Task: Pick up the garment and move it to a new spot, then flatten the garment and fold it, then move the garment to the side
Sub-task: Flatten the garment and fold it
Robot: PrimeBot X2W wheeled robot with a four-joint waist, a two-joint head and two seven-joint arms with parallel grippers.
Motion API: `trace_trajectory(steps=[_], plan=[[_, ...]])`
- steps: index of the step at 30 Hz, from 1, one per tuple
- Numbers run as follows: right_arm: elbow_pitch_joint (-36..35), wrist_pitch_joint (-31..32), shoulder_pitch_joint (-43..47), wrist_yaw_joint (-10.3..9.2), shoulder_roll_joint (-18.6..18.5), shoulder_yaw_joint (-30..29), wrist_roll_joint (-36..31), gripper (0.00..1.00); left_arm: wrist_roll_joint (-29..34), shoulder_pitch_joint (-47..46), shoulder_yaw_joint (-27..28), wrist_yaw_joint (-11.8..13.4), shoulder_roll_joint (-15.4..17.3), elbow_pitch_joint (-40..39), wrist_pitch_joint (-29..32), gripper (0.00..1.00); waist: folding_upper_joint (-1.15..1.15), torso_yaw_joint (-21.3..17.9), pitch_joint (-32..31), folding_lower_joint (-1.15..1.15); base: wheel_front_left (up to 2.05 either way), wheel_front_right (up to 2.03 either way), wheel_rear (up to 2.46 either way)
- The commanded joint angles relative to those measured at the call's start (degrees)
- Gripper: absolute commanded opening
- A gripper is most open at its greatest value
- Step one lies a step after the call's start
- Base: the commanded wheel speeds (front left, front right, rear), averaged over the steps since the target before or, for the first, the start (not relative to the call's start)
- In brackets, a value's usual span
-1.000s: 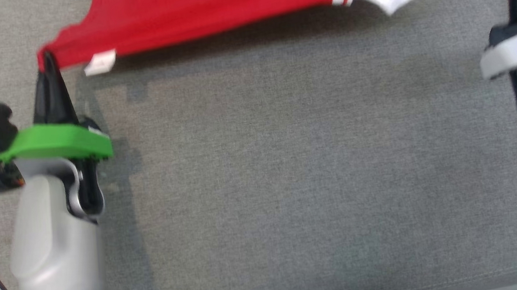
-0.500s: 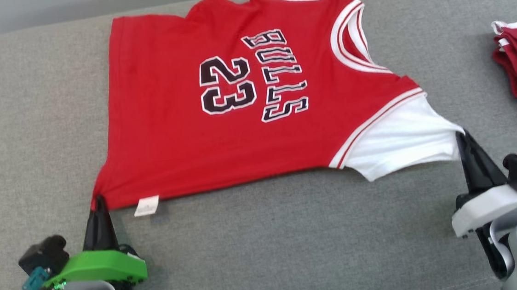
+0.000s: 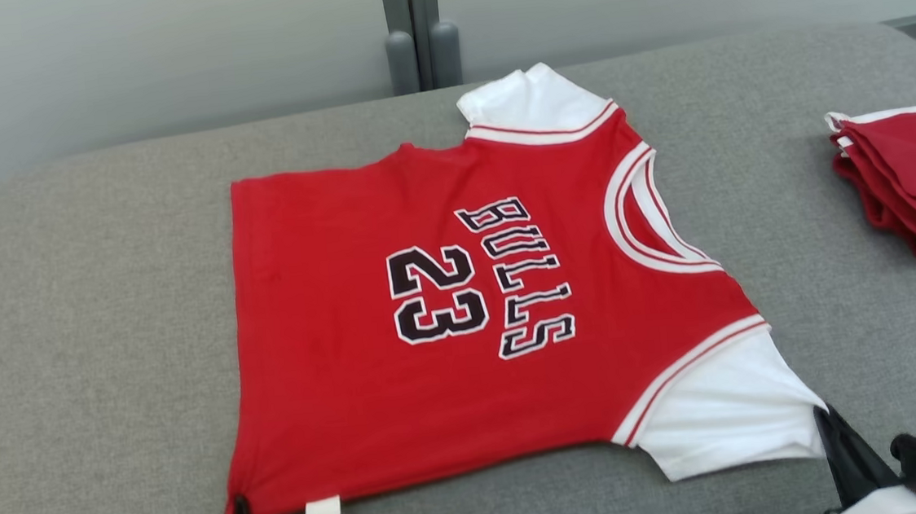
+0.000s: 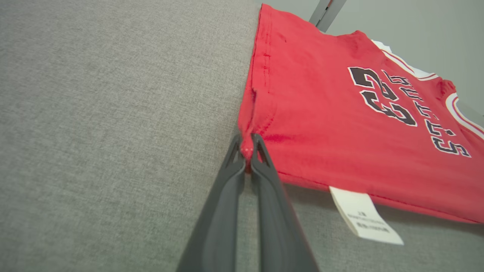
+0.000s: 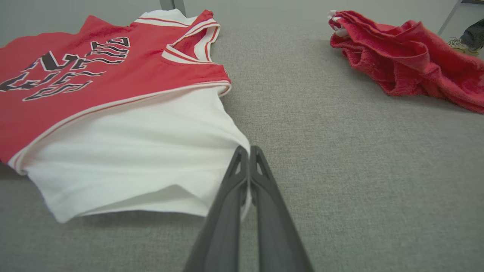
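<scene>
**Jersey Held at Two Near Corners for Flattening**

The garment (image 3: 429,308) is laid print-up in the middle of the grey desk (image 3: 62,321). Its near hem corner is pinched by the left end effector (image 4: 247,151), and the white sleeve edge by the right end effector (image 5: 248,156). Both corners are best drawn apart evenly and kept low, so the ripple by the sleeve is taken out without the far edge being dragged.
</scene>
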Motion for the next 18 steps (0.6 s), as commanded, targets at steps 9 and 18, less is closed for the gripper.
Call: trace_trajectory(steps=[9, 18], plan=[[-1.6, -0.1, 7.3, -0.23, -0.4, -1.2, 1.2, 0.00, 0.9, 7.2, -1.7, 1.7, 0.5, -4.9, -0.2, 0.00, 0.00, 1.1, -4.2, 0.00, 0.00, 0.00, 0.00], [-5.4, -0.1, -0.3, -0.19, 0.0, -0.8, 1.6, 0.00, 2.8, 0.0, -1.8, 0.3, 0.5, -7.6, -0.2, 0.00, 0.00, 1.6, -1.1, 0.00, 0.00, 0.00, 0.00]])
